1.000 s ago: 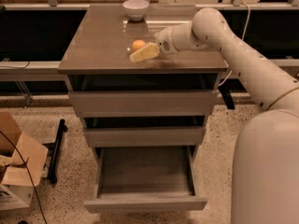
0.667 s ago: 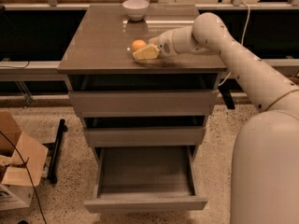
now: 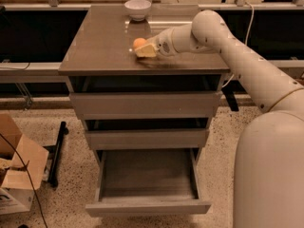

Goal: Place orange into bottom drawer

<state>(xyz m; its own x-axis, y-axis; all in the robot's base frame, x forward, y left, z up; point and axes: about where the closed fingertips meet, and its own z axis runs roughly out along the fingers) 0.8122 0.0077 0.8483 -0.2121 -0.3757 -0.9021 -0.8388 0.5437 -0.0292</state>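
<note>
Reaching gripper: low over the cabinet top, near its middle, pointing toward the left edge.
Grip: cannot tell whether it is clamped or loose.
Orange: on the top, right against the gripper's tip, nearer the front edge than the back.
Arm: pale, crossing in over the right edge.
White bowl: at the back edge, well apart from the orange.
Bottom drawer: pulled out, nothing seen inside.
Upper drawers: pushed in.
</note>
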